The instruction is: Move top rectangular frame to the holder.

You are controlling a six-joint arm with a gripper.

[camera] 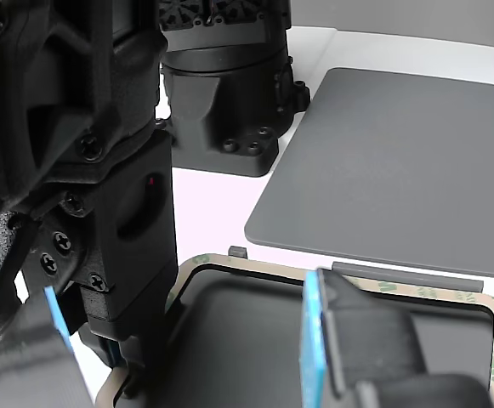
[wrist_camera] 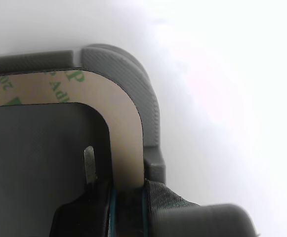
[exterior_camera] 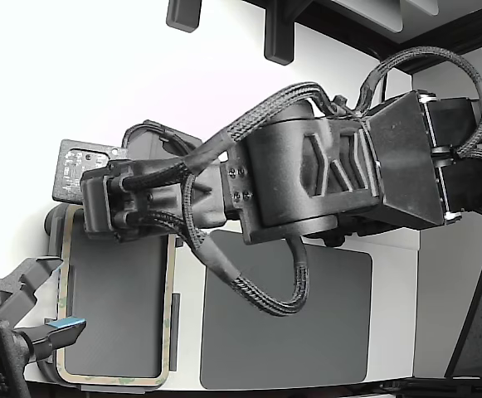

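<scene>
Exterior view: the arm reaches across the white table (exterior_camera: 187, 307) from the exterior view's right, and its gripper (exterior_camera: 99, 217) sits over one short end of the top rectangular frame (exterior_camera: 171, 315). The fingertips are hidden under the wrist body here, so jaw opening cannot be read from this angle. The frame extends away from the gripper and lies inside the holder (exterior_camera: 51, 222), whose dark grey rim shows at the corner beside the gripper and as tabs along the frame's side. A larger dark grey mat (exterior_camera: 323, 332) lies flat on the table, just beside the frame, under the arm's forearm. A second gripper (exterior_camera: 54, 332) with a blue-tipped finger rests over the frame's far end.

Wrist view: the gripper (wrist_camera: 127, 195) straddles the frame's (wrist_camera: 126, 143) beige border close to a rounded corner, one finger inside the ring, one outside. The fingers (wrist_camera: 160, 197) stand tight against the strip and appear closed on it. The holder's (wrist_camera: 143, 94) ribbed grey wall wraps the corner directly beside the gripper.

Other view: the frame (camera: 400, 287) lies level, with holder (camera: 406, 276) tabs along its outer edge and the mat (camera: 400, 161) beyond.
</scene>
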